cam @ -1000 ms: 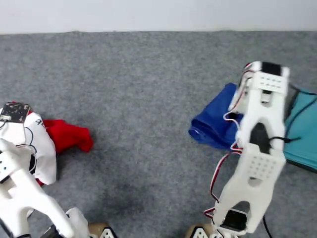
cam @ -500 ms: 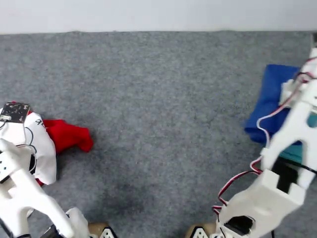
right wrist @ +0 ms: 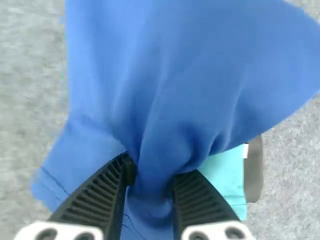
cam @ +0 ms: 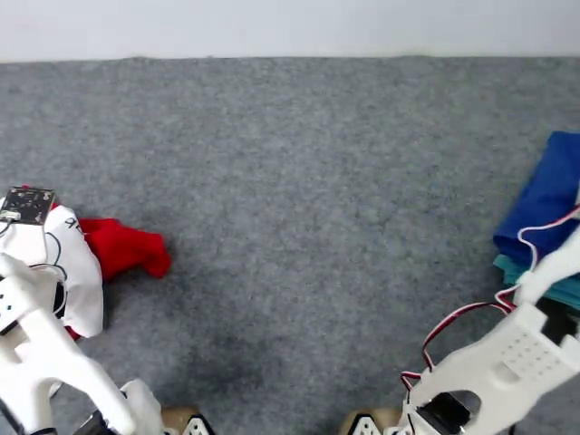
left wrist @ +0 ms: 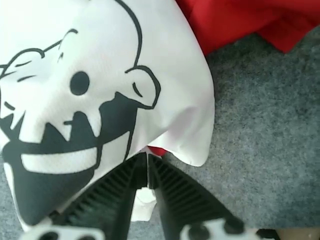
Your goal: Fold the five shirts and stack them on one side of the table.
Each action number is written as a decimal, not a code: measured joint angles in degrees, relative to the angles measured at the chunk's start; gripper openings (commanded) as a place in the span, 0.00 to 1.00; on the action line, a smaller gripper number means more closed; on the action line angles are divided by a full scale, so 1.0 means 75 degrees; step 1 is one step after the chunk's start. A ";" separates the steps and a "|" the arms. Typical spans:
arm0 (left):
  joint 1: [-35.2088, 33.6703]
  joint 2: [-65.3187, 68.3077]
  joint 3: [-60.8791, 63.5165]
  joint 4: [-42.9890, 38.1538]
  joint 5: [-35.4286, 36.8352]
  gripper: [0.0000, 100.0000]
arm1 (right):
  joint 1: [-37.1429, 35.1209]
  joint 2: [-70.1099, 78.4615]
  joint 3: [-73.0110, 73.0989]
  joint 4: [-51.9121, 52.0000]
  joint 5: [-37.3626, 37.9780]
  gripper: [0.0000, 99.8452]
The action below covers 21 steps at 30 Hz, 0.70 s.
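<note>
Your right end effector (right wrist: 148,195) — clamped tight on a bunch of the blue shirt (cam: 544,195) — has just swung it from mid-bench (cam: 299,181) to the right edge, over the teal shirt (right wrist: 222,180) — likely ready for stacking.

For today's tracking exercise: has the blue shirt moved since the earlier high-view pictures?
Yes. The blue shirt, clamped in the right gripper, moved rightward, away from the unmoved red shirt.

White cloth shirt (left wrist: 75,90) with black cartoon-face print; red cloth shirt (cam: 127,246); blue cloth shirt (right wrist: 175,90); teal cloth shirt (right wrist: 222,180); speckled grey felt tabletop (cam: 299,181).
</note>
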 measured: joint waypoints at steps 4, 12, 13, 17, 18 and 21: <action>0.0000 0.0000 0.0000 0.0000 0.0000 0.02 | 0.0035 0.0211 0.0000 -0.0023 0.1278 0.27; 0.0000 0.0000 0.0000 0.0000 0.0000 0.02 | 0.0105 -0.0281 -0.0668 -0.0023 0.1430 0.33; 0.0000 0.0000 0.0000 0.0000 0.0000 0.02 | 0.0094 -0.0375 -0.0715 -0.0023 0.1442 0.32; 0.0000 0.0000 0.0000 0.0000 0.0000 0.02 | 0.0105 -0.0481 -0.0750 -0.0023 0.1407 0.16; 0.0000 0.0000 0.0000 0.0000 0.0000 0.02 | 0.0105 -0.0481 -0.0750 -0.0023 0.1407 0.09; 0.0000 0.0000 0.0000 0.0000 0.0000 0.02 | 0.0105 -0.0305 -0.0750 0.0012 0.1371 0.04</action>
